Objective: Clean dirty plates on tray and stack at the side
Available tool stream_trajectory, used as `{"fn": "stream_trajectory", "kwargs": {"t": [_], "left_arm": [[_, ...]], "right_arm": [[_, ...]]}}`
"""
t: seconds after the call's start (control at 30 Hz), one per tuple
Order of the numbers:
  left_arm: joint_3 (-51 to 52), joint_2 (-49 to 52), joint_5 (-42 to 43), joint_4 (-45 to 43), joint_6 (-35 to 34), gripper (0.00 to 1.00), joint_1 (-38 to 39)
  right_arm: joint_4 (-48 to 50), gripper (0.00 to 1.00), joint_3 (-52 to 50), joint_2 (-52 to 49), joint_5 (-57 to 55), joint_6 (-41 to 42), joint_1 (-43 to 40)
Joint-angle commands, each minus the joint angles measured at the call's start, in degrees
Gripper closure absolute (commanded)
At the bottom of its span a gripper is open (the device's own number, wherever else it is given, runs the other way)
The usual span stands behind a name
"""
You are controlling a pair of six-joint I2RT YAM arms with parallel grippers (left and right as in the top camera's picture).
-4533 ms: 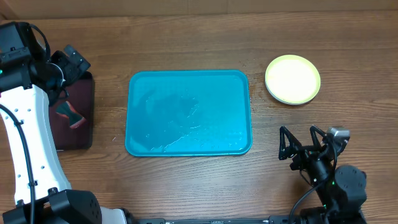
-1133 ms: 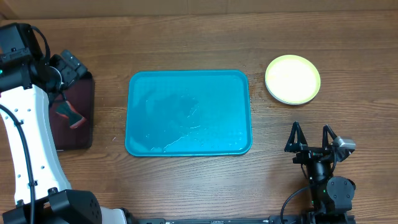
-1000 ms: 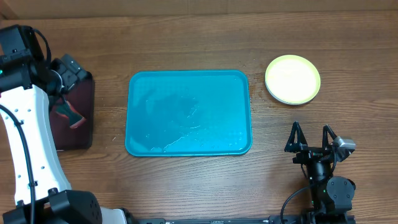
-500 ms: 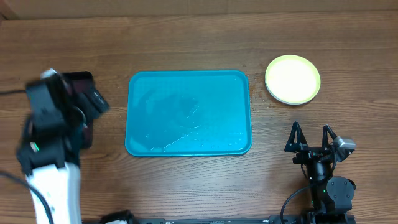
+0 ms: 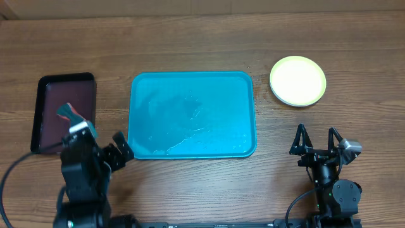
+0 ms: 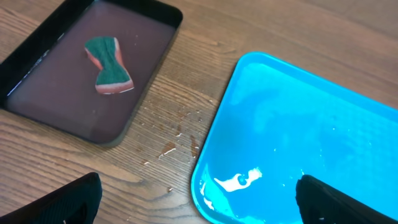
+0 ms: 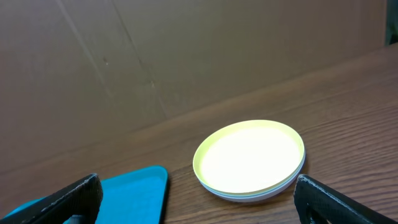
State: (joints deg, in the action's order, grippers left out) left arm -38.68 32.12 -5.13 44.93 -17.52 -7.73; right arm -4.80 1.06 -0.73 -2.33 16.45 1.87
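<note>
The left claw [image 6: 199,202] is spread wide over the table [image 5: 190,190], with the wet blue tray [image 5: 190,95] at its 2 o'clock and a dark tray [image 5: 54,101] holding a sponge [image 6: 109,65] at its 11 o'clock. The right claw [image 5: 314,143] is wide too and holds nothing. The plates [image 5: 297,81] sit stacked on the table at its 12 o'clock, off the blue tray.

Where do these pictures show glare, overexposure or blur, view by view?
Overhead: the plates are overexposed, nearly white. Left wrist: sharp, with a white glint on the tray. Right wrist: the plates glow, surface detail lost.
</note>
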Motion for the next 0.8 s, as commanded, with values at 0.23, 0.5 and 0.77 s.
{"fn": "stream_trajectory", "kwargs": {"t": [0.23,0.5,0.77], "left_arm": [[14.03,-14.62,5.38,-12.70,9.42,0.00,0.28],[27.52,-25.07,5.33,-29.05,9.42,0.01,1.68],[35.56,-30.84,5.14,-39.17,9.40,0.00,2.19]], "right_arm": [[0.17,0.00,-0.59,0.57,0.04,-0.17,-0.39],[0.17,0.00,-0.59,0.57,0.02,-0.17,-0.39],[0.17,0.00,-0.59,0.57,0.04,-0.17,-0.39]]}}
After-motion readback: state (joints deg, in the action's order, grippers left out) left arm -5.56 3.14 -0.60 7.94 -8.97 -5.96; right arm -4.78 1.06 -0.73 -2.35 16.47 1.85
